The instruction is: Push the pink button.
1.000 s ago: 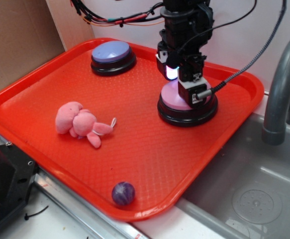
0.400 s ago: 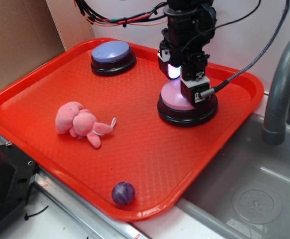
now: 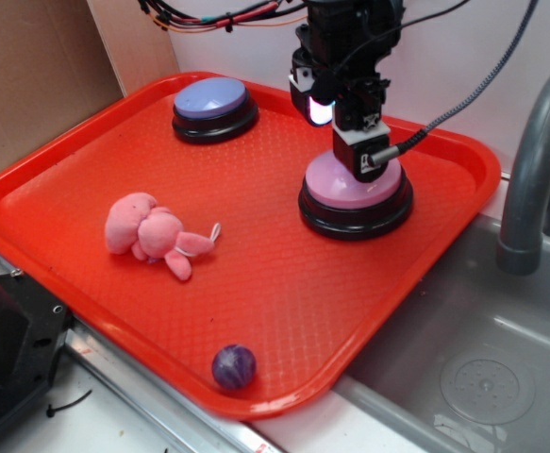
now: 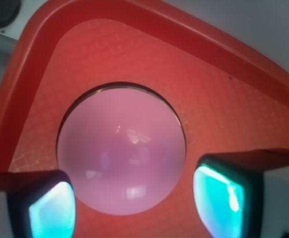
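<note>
tool: jaws spread wide, empty | pink button: on red tray, right-rear part | relation: button lay straight below tool, centred between fingers, small gap above dome

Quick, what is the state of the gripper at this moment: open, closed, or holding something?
Gripper: open, holding nothing; its two fingers are spread apart above the pink button.

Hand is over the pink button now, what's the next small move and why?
Probably further up. In the wrist view the pink button sits centered between the fingers, and the side view shows the hand just above its dome, and rising, so it looks to be pulling away.
</note>
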`<state>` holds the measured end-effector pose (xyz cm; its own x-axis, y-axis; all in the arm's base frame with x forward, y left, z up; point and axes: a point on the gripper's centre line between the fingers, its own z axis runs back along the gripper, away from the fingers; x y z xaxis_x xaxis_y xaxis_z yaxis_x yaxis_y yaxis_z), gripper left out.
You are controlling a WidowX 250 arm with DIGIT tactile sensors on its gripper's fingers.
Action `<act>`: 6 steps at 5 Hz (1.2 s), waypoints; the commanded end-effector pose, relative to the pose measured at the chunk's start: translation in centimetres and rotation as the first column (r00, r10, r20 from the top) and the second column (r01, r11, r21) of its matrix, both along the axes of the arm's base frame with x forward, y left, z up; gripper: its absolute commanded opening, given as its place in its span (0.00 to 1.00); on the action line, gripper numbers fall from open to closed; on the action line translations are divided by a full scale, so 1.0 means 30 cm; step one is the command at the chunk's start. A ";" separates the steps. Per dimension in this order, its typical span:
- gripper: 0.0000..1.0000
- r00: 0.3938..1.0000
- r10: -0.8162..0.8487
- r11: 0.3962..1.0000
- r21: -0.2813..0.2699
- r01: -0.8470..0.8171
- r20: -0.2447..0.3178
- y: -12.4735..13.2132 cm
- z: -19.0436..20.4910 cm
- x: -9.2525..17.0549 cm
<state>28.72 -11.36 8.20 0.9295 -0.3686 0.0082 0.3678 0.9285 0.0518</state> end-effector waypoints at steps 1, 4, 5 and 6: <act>1.00 0.998 0.026 0.999 -0.049 -0.023 0.065 -0.008 0.139 -0.002; 1.00 0.994 0.095 0.995 -0.046 -0.093 0.061 0.017 0.236 -0.053; 1.00 0.992 0.101 0.994 -0.054 -0.097 0.072 0.012 0.263 -0.066; 1.00 0.990 0.109 0.993 -0.061 -0.103 0.095 0.009 0.291 -0.080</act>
<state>25.98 -10.54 14.59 0.9651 -0.2589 0.0399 0.2574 0.9656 0.0373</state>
